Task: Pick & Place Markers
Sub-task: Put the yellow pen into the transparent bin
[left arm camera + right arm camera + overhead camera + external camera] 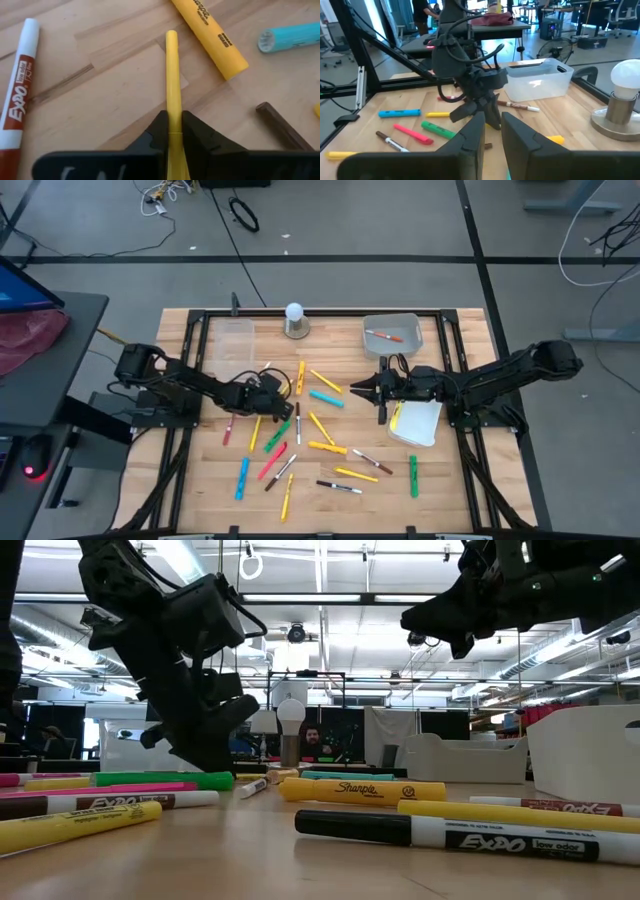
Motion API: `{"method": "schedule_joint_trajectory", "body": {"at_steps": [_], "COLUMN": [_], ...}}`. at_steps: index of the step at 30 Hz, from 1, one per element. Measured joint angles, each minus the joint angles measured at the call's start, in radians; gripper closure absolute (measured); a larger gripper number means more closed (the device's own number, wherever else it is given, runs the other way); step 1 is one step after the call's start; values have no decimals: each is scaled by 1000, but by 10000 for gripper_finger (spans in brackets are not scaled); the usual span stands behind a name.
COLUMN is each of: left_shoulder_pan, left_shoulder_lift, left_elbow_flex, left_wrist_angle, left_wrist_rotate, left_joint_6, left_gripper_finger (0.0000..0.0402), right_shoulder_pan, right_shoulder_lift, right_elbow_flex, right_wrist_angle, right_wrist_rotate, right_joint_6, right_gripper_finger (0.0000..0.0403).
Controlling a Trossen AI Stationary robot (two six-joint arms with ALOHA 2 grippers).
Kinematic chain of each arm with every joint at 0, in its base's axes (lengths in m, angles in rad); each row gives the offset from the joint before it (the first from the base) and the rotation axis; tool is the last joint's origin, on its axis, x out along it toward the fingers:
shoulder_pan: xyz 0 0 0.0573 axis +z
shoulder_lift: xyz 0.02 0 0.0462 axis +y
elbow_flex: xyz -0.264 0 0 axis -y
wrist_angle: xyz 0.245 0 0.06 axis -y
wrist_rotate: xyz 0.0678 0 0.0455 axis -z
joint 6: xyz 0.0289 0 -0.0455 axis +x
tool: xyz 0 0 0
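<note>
Across the wooden desk (330,480), some two dozen markers (328,447) lying scattered between the two arms, thickest from centre toward six o'clock. At about eleven o'clock of the spread, a clear bin (232,345); at about one o'clock, a grey bin (392,335) already holding one marker, likely a drop point. Left end effector (270,395) down on the desk at nine o'clock of the pile, pinching a thin yellow marker (172,85) near its middle, barrel running straight out between the fingers (159,131). Right end effector (366,390) hanging clear of the desk at three o'clock over a white tray (418,423), slightly spread and holding nothing. Best handled by lifting straight up, keeping the pinch firm since so little barrel sits in the grip and either end may droop or swing. Worth clearing the thick yellow highlighter (210,37) and teal pen (290,37) lying just beside before any sideways travel. Release only once low over the chosen bin.
</note>
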Motion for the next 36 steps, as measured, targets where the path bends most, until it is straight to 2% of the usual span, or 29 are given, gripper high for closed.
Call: {"method": "schedule_joint_trajectory", "body": {"at_steps": [6,13,18,21,27,36], "left_shoulder_pan": [2,32,147,264,485,611], "left_shoulder_lift": [-87,-357,-565,-633,-588,-379], "left_elbow_flex": [-8,-5,-4,-4,-4,-4], "left_wrist_angle": [-38,-132,-318,-426,-510,-489], "left_wrist_rotate": [-17,-132,-175,-178,-131,-119], "left_joint_6": [31,150,192,191,185,188], "left_gripper_finger": [366,366,364,363,361,349], "right_shoulder_pan": [0,0,0,0,0,0], "right_shoulder_lift": [0,0,0,0,0,0], "right_elbow_flex": [0,0,0,0,0,0], "right_wrist_angle": [0,-1,-2,-2,-3,-10], "right_wrist_rotate": [0,0,0,0,0,0], "right_joint_6": [0,0,0,0,5,7], "right_gripper_finger": [337,337,337,337,337,337]}}
